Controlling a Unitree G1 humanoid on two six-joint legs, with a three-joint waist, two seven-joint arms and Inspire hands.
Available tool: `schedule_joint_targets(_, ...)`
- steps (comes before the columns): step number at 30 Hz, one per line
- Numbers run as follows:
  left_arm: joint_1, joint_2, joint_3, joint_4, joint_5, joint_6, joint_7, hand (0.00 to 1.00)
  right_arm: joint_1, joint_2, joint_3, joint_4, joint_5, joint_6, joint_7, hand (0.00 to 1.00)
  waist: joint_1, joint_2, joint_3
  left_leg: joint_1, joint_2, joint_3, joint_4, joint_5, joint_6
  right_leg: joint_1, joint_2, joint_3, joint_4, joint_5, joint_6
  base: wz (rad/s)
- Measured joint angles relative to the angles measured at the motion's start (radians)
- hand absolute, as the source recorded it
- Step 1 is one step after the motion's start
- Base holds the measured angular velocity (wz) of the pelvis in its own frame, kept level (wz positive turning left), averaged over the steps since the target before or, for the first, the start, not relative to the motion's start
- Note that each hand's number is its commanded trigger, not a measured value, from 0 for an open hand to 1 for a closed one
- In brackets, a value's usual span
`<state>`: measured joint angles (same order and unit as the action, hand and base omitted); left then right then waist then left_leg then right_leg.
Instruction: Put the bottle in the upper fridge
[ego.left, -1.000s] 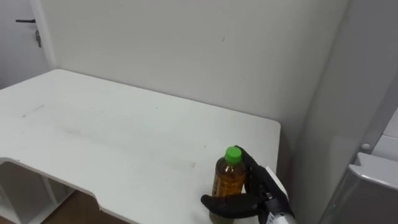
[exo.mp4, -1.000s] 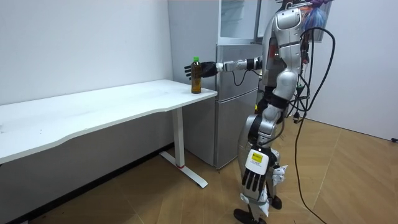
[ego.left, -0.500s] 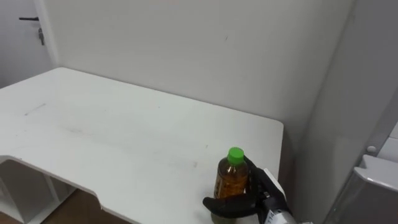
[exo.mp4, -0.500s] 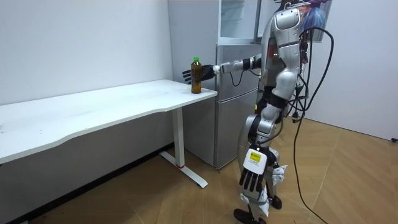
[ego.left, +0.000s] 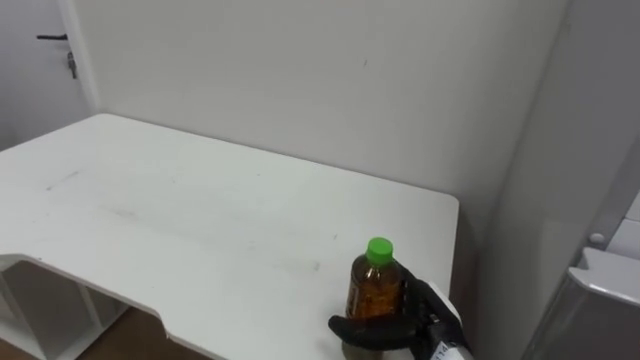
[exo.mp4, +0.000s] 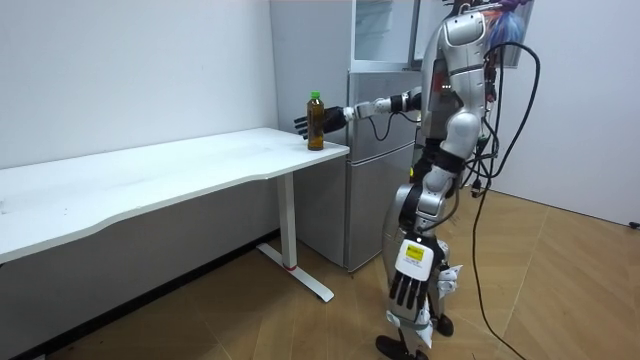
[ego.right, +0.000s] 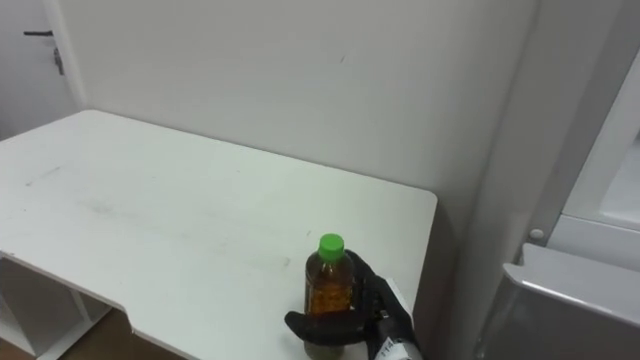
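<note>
Bottle (ego.left: 377, 290) of amber liquid, capped in green, is pictured upright on the white table (ego.left: 200, 220), at the lower right of the eye views and close to the table's near right corner. It is set within the open right hand (ego.left: 420, 312), which is brought in from the lower right edge of the frame. The dark thumb is brought across the front of the bottle near its base, and the fingers are stretched out along its far side, so the body is set between them while the cap and shoulder are left clear above.

In the room view the robot is seen standing upright on the wooden floor (exo.mp4: 560, 270), right of centre. It is placed just beside the grey fridge (exo.mp4: 372, 170), with the right arm stretched out level toward the room view's left as far as the table's end. The bottle is shown there at centre frame, on the tabletop corner nearest the fridge.

The left hand (exo.mp4: 405, 288) is hung low beside the leg at the lower centre of the room view, its fingers straight and pointed down, nothing held.

A plain pale wall (ego.left: 300, 80) is seen behind the table, and a door handle (ego.left: 50, 38) is caught at the upper left of the eye view.
</note>
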<state>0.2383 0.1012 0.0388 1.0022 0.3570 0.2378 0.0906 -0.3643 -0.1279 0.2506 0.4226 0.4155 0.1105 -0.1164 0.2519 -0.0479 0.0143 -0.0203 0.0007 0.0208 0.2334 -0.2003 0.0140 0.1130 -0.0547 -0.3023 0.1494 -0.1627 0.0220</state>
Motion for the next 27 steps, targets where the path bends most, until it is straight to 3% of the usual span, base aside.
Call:
schedule_joint_targets(23, 0.007, 0.001, 0.019, 0.0, -0.002, -0.007, -0.035, 0.0, 0.0, -0.001, 0.0, 0.02, 0.012, 0.0, -0.001, 1.0, -0.001, 0.0, -0.0003, 0.009, 0.0, 0.001, 0.003, 0.0, 0.0, 0.007, 0.0, 0.001, 0.0, 0.0, 0.001, 0.0)
schedule_joint_targets(27, 0.007, 0.003, 0.016, 0.0, -0.001, -0.007, -0.033, 0.0, 0.0, -0.005, 0.001, 0.013, 0.007, 0.0, -0.001, 1.0, -0.005, -0.001, -0.0039, -0.001, 0.0, -0.001, 0.004, 0.0, 0.0, -0.001, 0.0, 0.001, 0.0, 0.0, 0.001, 0.0)
